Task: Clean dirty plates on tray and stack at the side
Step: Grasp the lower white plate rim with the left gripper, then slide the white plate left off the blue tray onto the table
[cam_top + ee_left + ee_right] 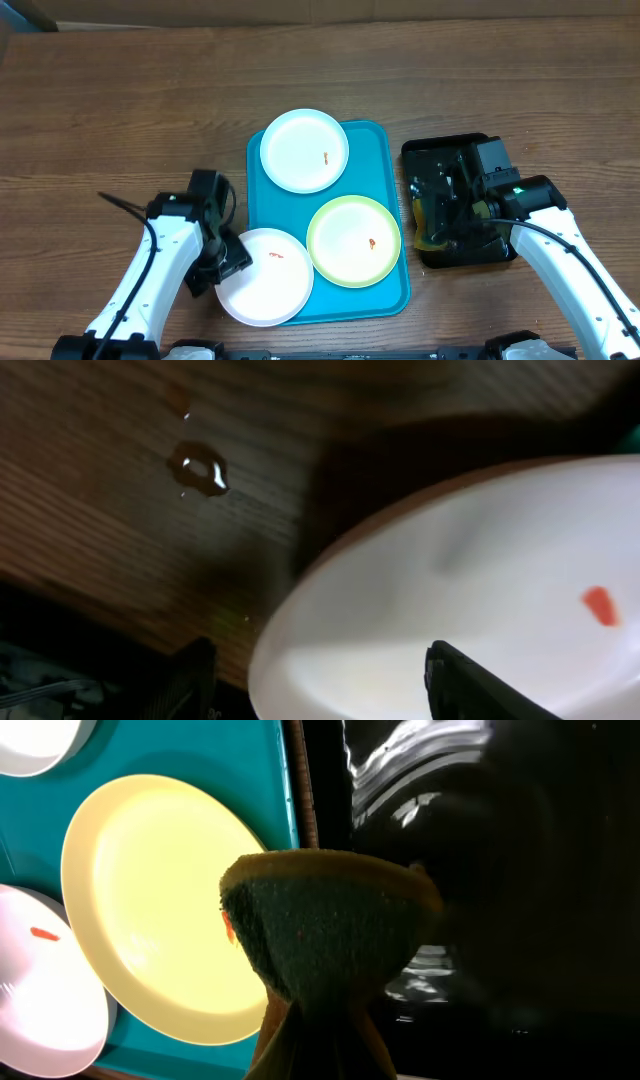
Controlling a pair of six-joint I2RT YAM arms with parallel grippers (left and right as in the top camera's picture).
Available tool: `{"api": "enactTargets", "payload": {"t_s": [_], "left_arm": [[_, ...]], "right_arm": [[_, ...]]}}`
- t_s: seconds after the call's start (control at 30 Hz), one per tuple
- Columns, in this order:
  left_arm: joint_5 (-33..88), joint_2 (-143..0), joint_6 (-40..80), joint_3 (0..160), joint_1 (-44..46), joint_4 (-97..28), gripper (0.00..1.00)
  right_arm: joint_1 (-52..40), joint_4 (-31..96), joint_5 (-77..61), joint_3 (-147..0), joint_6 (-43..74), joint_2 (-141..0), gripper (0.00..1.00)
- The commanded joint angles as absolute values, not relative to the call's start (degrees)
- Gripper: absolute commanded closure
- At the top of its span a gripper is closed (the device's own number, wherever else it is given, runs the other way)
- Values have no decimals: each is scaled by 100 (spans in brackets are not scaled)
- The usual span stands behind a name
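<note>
The turquoise tray (385, 150) holds a white plate (305, 150) at its far end and a pale yellow-green plate (354, 240) at its near right. A second white plate (265, 285) overhangs the tray's near left corner. Each plate has an orange-red speck. My left gripper (232, 262) is open, its fingers either side of that plate's left rim (320, 690). My right gripper (440, 225) is shut on a yellow sponge with a dark green face (330, 940), over the left edge of the black tray. The yellow-green plate (150, 900) lies just left of the sponge.
A glossy black tray (425, 160) sits right of the turquoise tray, wet inside (500, 870). A water drop (200, 468) lies on the wooden table left of the near white plate. Bare wood surrounds both trays.
</note>
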State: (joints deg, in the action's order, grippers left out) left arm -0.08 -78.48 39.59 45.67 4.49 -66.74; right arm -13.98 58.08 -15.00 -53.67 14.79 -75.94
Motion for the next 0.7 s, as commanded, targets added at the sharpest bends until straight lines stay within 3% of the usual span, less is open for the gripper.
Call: {"api": "enactTargets", "payload": {"t_s": [0.0, 0.33, 0.67], "left_arm": [[-49, -7800, 4088, 4421, 233, -6552, 37], [-327, -7797, 2980, 4423, 189, -5148, 73], [-484, -7797, 2075, 4484, 189, -4132, 77]], "right_arm": [[-1420, 5767, -1511, -5537, 1481, -7489, 96], [-1420, 5693, -1514, -5537, 1498, -7489, 96], [-1420, 5686, -1511, -5537, 1500, -7489, 96]]}}
